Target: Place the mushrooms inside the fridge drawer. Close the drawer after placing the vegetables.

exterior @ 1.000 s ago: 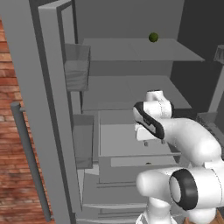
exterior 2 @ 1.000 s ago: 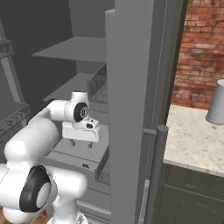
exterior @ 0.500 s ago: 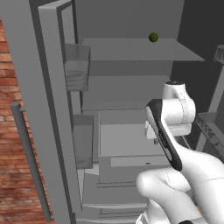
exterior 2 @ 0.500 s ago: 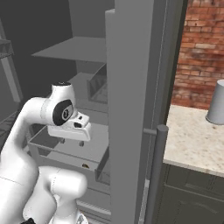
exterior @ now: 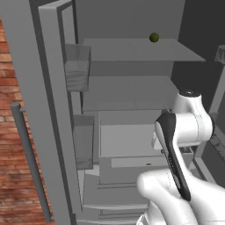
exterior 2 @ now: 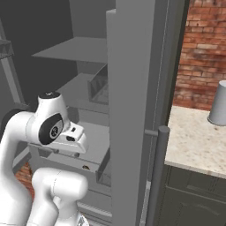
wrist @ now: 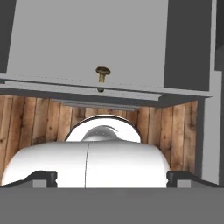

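I read no writing or label anywhere. My gripper [wrist: 111, 178] has its jaws wide apart and holds nothing. From my hand I look down on the fridge drawer [wrist: 52, 39], pulled out over the wooden floor [wrist: 39, 120]. One olive-brown mushroom [wrist: 103, 73] lies near its front wall, stem pointing toward that wall, cap away from it.

The drawer [exterior: 132, 140] is partly hidden behind the white arm in the left base view, the mushroom [wrist: 103, 72] by its front edge is too small to tell its cap colour, and the grey canister [exterior 2: 219, 104] is cut off by the right edge.
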Controlling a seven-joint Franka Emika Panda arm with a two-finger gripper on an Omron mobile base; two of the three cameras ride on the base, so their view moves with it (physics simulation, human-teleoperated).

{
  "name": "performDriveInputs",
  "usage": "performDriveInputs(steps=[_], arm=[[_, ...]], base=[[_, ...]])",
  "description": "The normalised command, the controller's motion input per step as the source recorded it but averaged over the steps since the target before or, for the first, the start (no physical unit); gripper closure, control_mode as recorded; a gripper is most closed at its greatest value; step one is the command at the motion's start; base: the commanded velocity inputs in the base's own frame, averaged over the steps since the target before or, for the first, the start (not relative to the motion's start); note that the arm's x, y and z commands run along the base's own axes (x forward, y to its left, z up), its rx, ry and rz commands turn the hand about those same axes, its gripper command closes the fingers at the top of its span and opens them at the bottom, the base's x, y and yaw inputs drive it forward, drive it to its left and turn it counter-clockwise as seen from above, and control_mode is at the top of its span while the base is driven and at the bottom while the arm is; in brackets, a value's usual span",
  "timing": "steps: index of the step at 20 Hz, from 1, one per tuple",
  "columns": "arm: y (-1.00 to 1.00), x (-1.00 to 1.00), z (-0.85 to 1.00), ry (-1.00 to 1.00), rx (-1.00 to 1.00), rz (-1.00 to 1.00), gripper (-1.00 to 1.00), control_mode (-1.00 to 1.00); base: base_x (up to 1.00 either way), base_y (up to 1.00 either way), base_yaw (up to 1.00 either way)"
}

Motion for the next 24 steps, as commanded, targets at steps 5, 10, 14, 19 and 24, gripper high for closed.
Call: performDriveInputs(steps=[5, 10, 14, 19, 24], arm=[[0.00, 0.00, 0.00, 0.00, 0.00, 0.00, -1.00, -1.00], [0.00, 0.00, 0.00, 0.00, 0.00, 0.00, -1.00, -1.00], [0.01, 0.00, 0.00, 0.00, 0.00, 0.00, -1.00, -1.00], [0.00, -0.06, 0.00, -0.01, 0.00, 0.00, -1.00, 1.00], [0.00, 0.00, 0.00, 0.00, 0.00, 0.00, -1.00, 1.00]], base=[[0.00, 0.00, 0.00], [0.00, 0.00, 0.00], [0.00, 0.00, 0.00], [-0.22, 0.00, 0.00], [-0.82, 0.03, -0.02]])
